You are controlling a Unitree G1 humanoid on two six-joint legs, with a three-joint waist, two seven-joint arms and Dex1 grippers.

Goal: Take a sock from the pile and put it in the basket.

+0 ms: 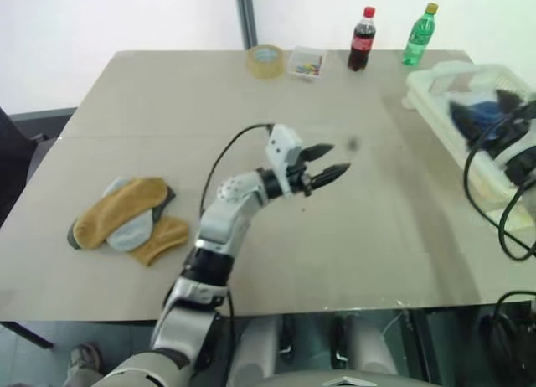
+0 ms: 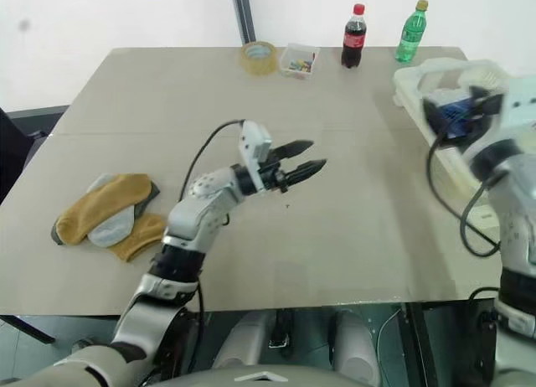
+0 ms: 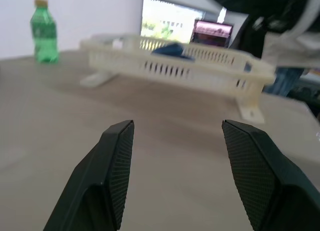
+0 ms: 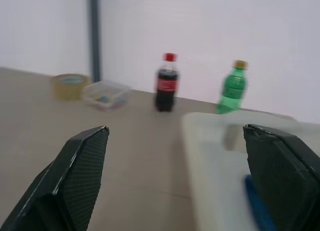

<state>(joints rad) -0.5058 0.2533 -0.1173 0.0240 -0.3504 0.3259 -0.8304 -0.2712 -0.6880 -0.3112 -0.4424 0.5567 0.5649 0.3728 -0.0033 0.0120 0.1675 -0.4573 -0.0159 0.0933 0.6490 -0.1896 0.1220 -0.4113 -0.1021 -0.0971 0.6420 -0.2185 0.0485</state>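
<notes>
The blue sock [image 3: 172, 49] lies inside the cream slotted basket [image 3: 200, 71] at the table's right side. My right gripper [image 2: 457, 102] hovers over the basket's near end, just above the sock, open wide with nothing between its fingers. In the right wrist view the sock [image 4: 257, 206] shows low beside the basket rim [image 4: 220, 156]. The pile [image 1: 130, 219] of mustard-yellow and light grey socks rests on the left of the table. Over the table's middle, my left gripper [image 1: 339, 157] points level toward the basket, open and empty.
At the table's far edge stand a roll of tape [image 1: 266, 60], a small clear box of coloured bits [image 1: 306, 63], a cola bottle [image 1: 362, 39] and a green bottle [image 1: 420, 35]. Black cables [image 1: 494, 211] hang by the basket's near end.
</notes>
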